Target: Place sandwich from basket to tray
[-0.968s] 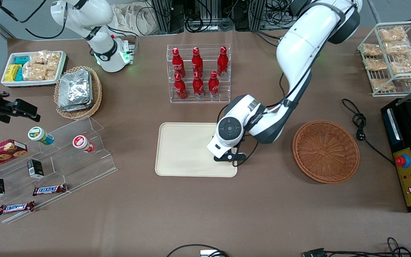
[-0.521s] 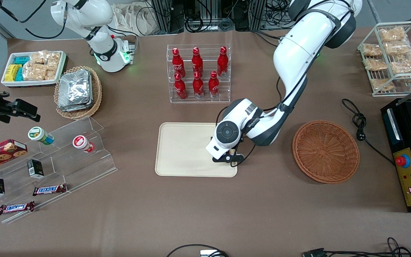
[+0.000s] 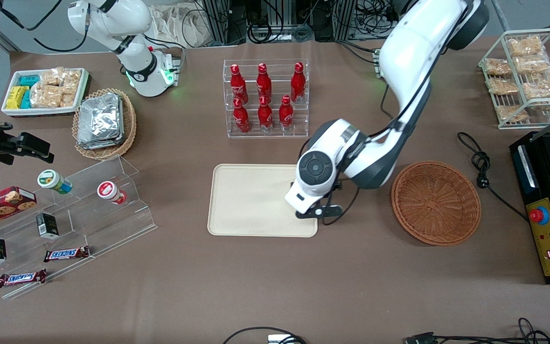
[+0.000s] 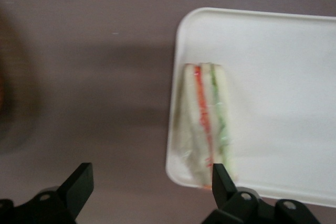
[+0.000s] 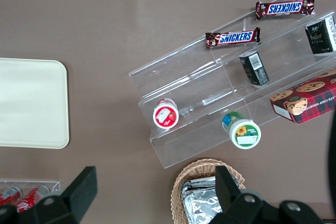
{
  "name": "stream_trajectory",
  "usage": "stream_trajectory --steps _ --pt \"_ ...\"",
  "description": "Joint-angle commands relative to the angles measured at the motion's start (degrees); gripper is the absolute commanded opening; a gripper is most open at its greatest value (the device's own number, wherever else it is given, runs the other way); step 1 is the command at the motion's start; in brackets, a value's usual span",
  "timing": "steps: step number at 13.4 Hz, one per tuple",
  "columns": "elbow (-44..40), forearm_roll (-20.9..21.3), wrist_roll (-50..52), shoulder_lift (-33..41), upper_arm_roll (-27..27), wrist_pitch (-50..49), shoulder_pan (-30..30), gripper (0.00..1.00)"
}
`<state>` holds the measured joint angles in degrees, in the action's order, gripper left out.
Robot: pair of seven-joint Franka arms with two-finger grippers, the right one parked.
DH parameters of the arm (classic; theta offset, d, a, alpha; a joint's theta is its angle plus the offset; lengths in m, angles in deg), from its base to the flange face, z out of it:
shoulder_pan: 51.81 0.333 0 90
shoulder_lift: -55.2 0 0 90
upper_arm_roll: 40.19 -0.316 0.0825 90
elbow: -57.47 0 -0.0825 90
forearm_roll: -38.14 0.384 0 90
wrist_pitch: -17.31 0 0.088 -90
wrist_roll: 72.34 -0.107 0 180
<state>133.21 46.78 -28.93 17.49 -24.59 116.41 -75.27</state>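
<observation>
The sandwich (image 4: pixel 205 124), a clear-wrapped white wedge with orange and green layers, lies on the cream tray (image 4: pixel 273 77) at its rim. In the front view it is hidden under the arm's wrist. The left gripper (image 4: pixel 151 177) is open and empty, above the sandwich and the tray's edge, with its fingers wide apart. In the front view the gripper (image 3: pixel 314 210) hangs over the end of the tray (image 3: pixel 246 200) that is nearest the basket. The reddish-brown wicker basket (image 3: pixel 436 203) stands empty on the table toward the working arm's end.
A clear rack of red bottles (image 3: pixel 266 98) stands farther from the camera than the tray. A tan basket of foil packets (image 3: pixel 104 122) and a clear stepped shelf (image 3: pixel 79 210) lie toward the parked arm's end. A black appliance (image 3: pixel 549 200) and cable (image 3: pixel 480 165) lie beside the basket.
The left gripper and wrist have shifted from over the tray toward the basket and appear to have risen. The basket and tray have not moved.
</observation>
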Motion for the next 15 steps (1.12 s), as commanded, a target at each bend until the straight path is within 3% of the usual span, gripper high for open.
stream_trajectory --steps 1,5,7,15 --pt "9.5 -0.6 -1.0 11.1 -0.3 -0.6 5.2 1.00" --pt "28.2 -3.5 -6.6 29.9 0.0 3.7 10.8 1.00" --pt "32.6 -5.7 -12.3 35.8 -0.3 3.7 13.1 1.00" --pt "25.2 -5.9 -22.7 36.4 -0.8 -3.4 26.8 1.00"
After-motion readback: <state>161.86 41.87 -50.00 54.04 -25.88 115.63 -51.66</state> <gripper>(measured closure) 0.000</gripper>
